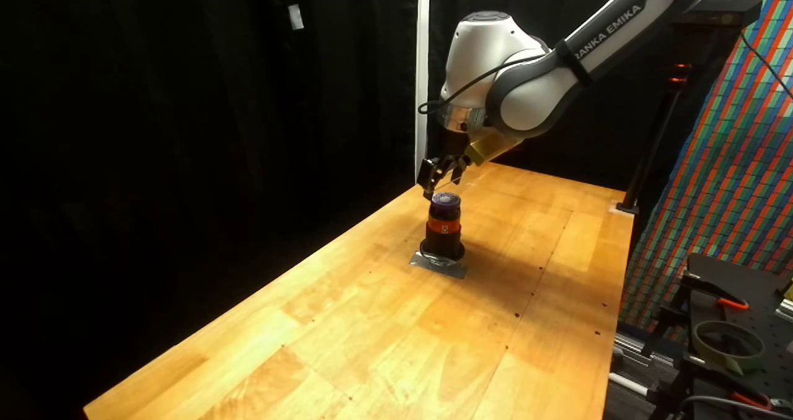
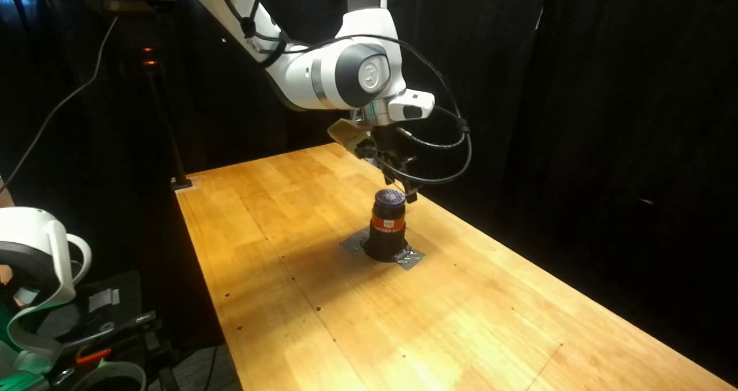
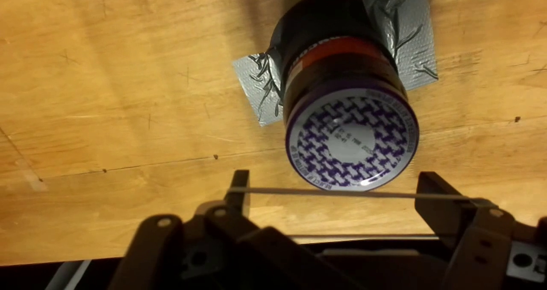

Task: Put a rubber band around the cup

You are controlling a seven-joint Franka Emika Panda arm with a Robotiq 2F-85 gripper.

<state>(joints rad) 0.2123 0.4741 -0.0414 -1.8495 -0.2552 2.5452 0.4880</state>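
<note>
The cup is a small upright jar with an orange-red band and a purple-and-white patterned lid. It shows in both exterior views and in the wrist view. My gripper is open, with a thin tan rubber band stretched around its two spread fingers. In the wrist view the near strand crosses just at the lid's lower edge; whether it touches cannot be told. In the exterior views the gripper is just above and beside the lid, toward the table's long edge.
The cup stands in a black round holder fixed to the wooden table with grey tape. A dark pole stands at a table corner. A side cart with a tape roll is beside the table. Black curtains hang behind.
</note>
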